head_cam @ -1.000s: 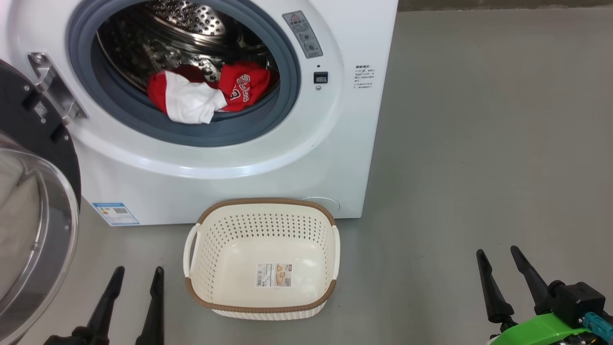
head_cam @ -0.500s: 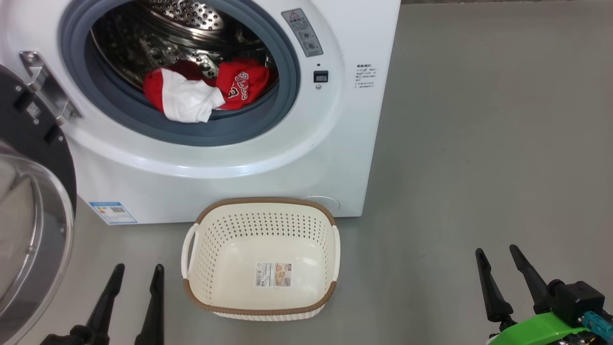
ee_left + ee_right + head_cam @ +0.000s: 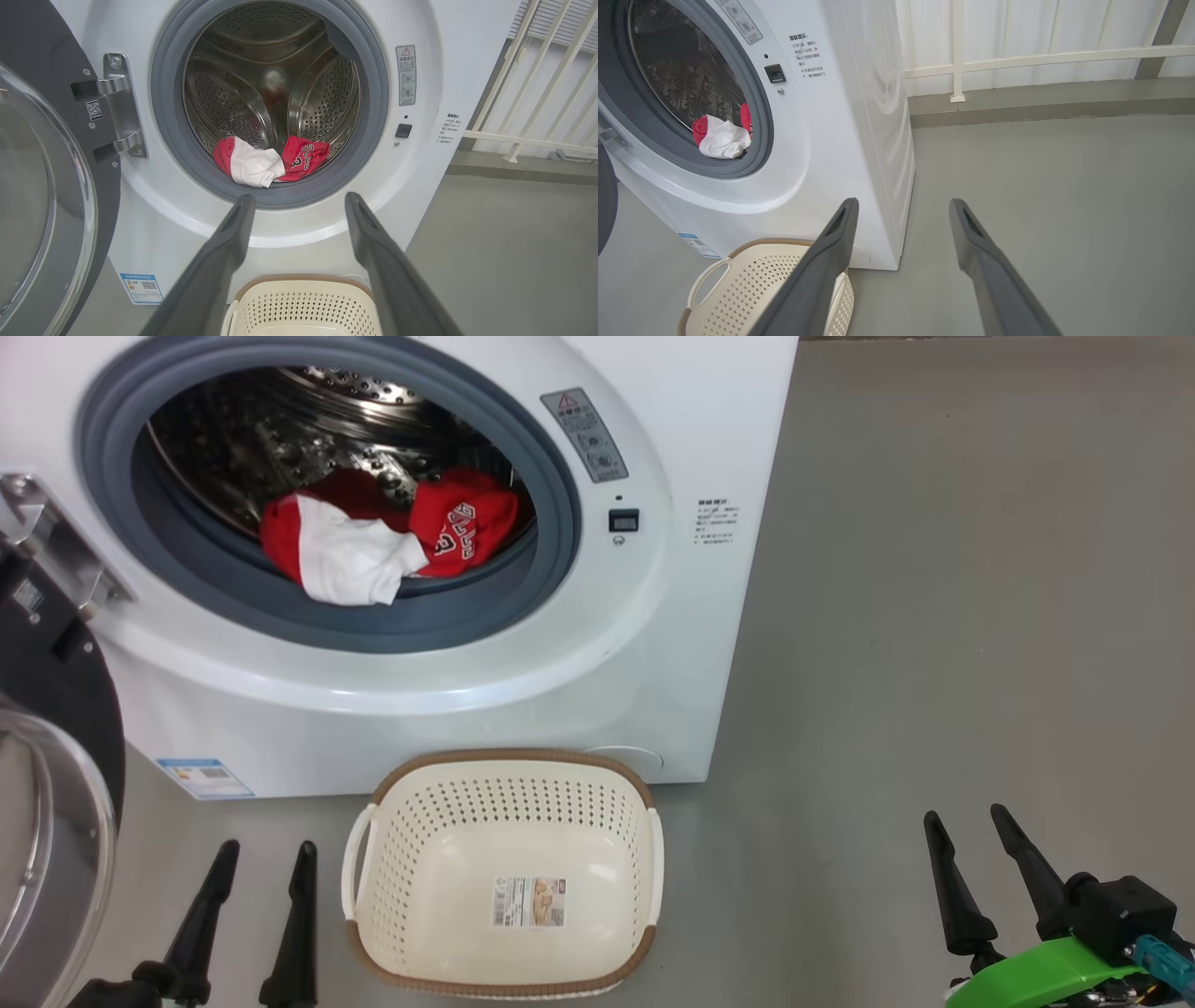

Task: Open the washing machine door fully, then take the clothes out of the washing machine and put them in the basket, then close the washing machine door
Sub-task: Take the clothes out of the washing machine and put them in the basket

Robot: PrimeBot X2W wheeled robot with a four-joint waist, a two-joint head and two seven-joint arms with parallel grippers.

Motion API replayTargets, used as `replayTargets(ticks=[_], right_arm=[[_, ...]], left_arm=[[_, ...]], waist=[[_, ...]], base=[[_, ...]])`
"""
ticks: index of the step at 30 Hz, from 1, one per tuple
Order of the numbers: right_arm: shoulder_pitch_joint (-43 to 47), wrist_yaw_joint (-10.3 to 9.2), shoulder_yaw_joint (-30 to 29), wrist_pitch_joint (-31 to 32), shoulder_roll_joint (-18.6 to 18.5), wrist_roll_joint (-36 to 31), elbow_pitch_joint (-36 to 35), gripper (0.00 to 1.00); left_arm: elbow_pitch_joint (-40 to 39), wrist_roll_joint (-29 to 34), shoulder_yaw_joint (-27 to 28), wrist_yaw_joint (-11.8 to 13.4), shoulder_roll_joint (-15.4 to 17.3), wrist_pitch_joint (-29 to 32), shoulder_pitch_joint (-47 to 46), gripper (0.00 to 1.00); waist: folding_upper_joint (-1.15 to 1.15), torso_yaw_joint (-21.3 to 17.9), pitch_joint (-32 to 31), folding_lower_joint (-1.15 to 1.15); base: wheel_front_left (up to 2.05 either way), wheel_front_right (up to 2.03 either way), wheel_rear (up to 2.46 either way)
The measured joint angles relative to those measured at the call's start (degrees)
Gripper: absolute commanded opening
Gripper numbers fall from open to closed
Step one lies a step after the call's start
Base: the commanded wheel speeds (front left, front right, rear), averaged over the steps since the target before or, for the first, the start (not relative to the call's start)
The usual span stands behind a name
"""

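Clothes (image 3: 387, 546) are lying in a red and white heap at the front of the drum, spilling onto the grey seal of the washing machine (image 3: 653, 644). The door (image 3: 65, 709) is standing swung out to the left, so the step in hand looks like the first reach for the laundry. The left gripper (image 3: 268, 849) and the right gripper (image 3: 964, 814) are both hovering well above the floor, on either side of the basket (image 3: 509, 758), fingers spread and holding nothing.

The left one is looking the better placed. It should be going in low over the seal, pinching the bunched fabric where white meets red, then lifting before drawing back so nothing is dragging on the rubber. The basket is sitting on the floor just in front of the machine, so the drop should be short.

The left wrist view is showing the deep steel drum (image 3: 280, 70) behind the heap and the door hinge (image 3: 117, 107). The head view is showing the paper label (image 3: 529, 901) on the basket's bottom. The right wrist view is showing the machine's side panel and a white railing (image 3: 957, 60).
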Motion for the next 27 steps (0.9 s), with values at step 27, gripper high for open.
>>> replayTargets(ticks=[27], right_arm=[[-1.2,0.0,0.3,0.0,0.3,0.0,0.0,1.0]], left_arm=[[3.2,-0.4,-0.7,0.0,0.2,0.0,-1.9,1.0]], waist=[[0.0,-0.1,1.5,0.0]], base=[[0.43,-0.43,0.0]])
